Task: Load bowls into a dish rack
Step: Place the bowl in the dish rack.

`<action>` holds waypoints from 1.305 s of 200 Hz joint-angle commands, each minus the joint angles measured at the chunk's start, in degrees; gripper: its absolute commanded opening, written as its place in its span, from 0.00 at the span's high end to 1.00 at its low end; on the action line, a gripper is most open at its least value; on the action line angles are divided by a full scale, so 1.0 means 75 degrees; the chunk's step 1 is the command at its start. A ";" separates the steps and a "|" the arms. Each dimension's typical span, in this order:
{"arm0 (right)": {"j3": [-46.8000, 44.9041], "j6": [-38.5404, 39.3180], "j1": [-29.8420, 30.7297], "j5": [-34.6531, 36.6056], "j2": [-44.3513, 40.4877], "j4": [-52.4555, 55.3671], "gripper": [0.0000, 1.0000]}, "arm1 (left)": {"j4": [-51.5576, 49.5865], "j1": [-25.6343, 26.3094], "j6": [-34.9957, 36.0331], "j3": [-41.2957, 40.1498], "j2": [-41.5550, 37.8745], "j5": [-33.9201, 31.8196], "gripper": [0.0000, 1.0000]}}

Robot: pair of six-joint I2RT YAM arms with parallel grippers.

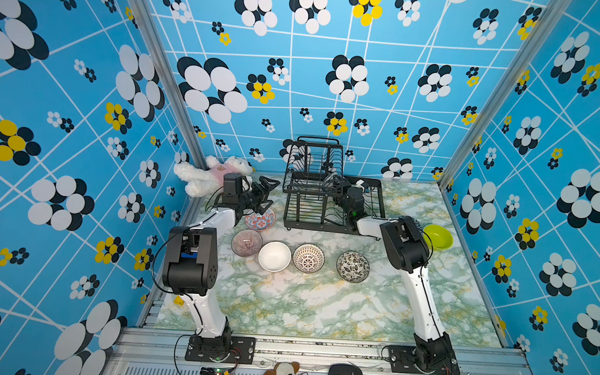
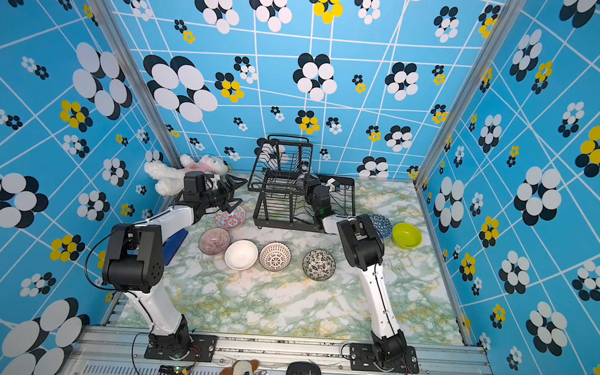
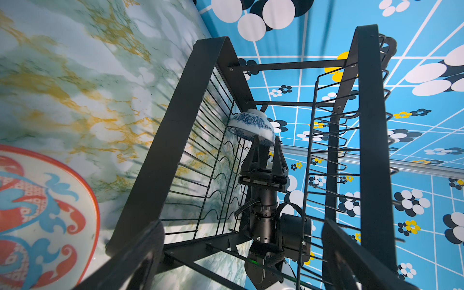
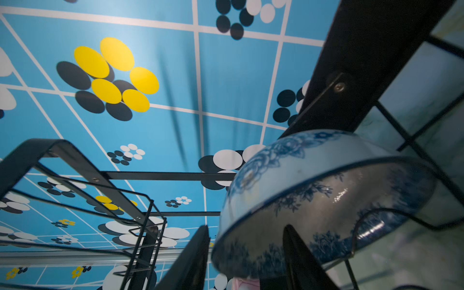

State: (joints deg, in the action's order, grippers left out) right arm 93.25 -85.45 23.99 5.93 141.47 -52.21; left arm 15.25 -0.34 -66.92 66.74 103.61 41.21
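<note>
A black wire dish rack (image 3: 160, 163) hems in the right gripper (image 3: 266, 148), fingers parted astride the rim of a glossy blue-and-white bowl (image 3: 251, 124) tipped on edge inside. The left gripper (image 1: 268, 193) gapes wide, a red-and-blue floral bowl (image 1: 260, 222) near its fingers.

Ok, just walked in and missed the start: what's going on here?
The right arm's fingers reach into the dish rack's lower level, straddling the rim of a blue-and-white bowl set on edge among the wires; they look open around it. The left arm's fingers hang open near a red-and-blue bowl beside the rack. The white bowl, green bowl and others sit on the table.
</note>
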 commanded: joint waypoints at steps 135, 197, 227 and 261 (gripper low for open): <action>-0.0735 -0.0501 -0.0021 0.0099 -0.1217 0.0417 0.27 | -0.0215 -0.0049 0.0215 0.0134 0.0125 0.0060 0.01; -0.1678 -0.0428 -0.0023 0.0087 -0.1938 0.0119 0.11 | -0.0344 -0.0049 0.0320 0.0151 0.0095 0.0039 0.01; -0.2275 -0.0298 -0.0081 0.0035 -0.2496 0.0026 0.01 | -0.0474 -0.0054 0.0431 0.0198 0.0049 -0.0005 0.01; -0.3018 0.0058 -0.0203 -0.0128 -0.3212 0.0107 0.01 | -0.0654 -0.0100 0.0602 0.0259 -0.0054 -0.0054 0.01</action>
State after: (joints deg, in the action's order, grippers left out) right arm 73.54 -88.18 23.51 5.61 122.56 -49.91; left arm 12.01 -0.34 -64.69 66.94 103.63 41.15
